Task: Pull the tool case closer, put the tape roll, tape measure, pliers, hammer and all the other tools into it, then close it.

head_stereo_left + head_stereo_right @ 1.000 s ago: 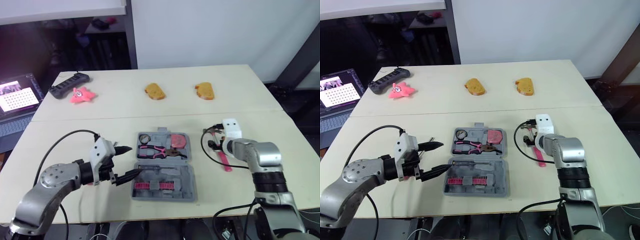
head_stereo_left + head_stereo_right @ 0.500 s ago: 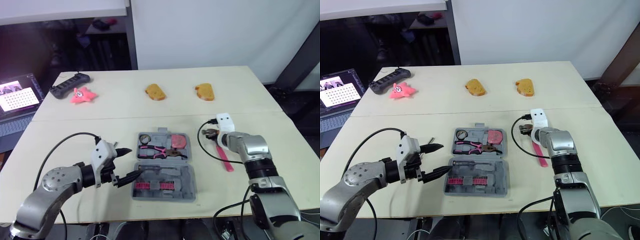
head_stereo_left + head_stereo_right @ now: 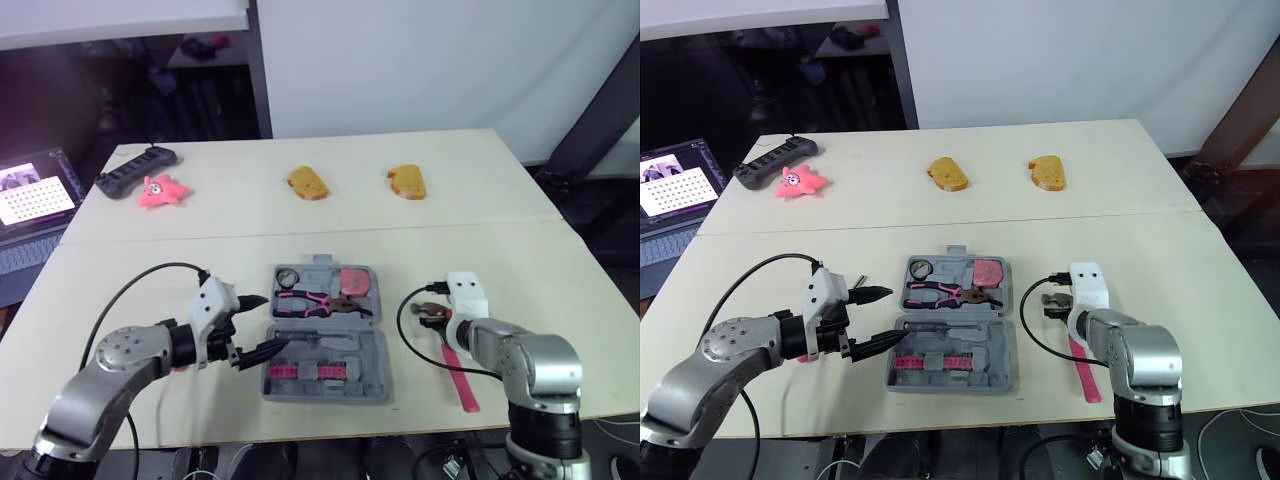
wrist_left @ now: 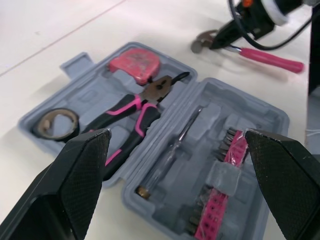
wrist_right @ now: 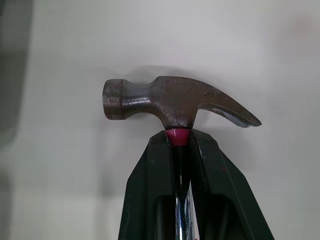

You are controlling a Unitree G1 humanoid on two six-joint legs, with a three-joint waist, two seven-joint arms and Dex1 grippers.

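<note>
Pinches hammer point(image 5: 175, 102) by neck w/ R claw point(image 5: 179, 136), just under the head, on worktop point(image 3: 200, 225) right of open tool case point(image 3: 365, 352). Holds L claw point(image 3: 275, 320) spread at case's left edge. Shows tape roll point(image 3: 288, 277), pliers point(image 3: 312, 300) & tape measure point(image 3: 356, 282) seated in far half.

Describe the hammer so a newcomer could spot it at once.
On the pale table, look to the robot's right of the open grey tool case. There the right hand is shut on the hammer just under its steel claw head. Unlike the pink-handled pliers inside the case, it is outside, its pink handle pointing toward the table's near edge.
</note>
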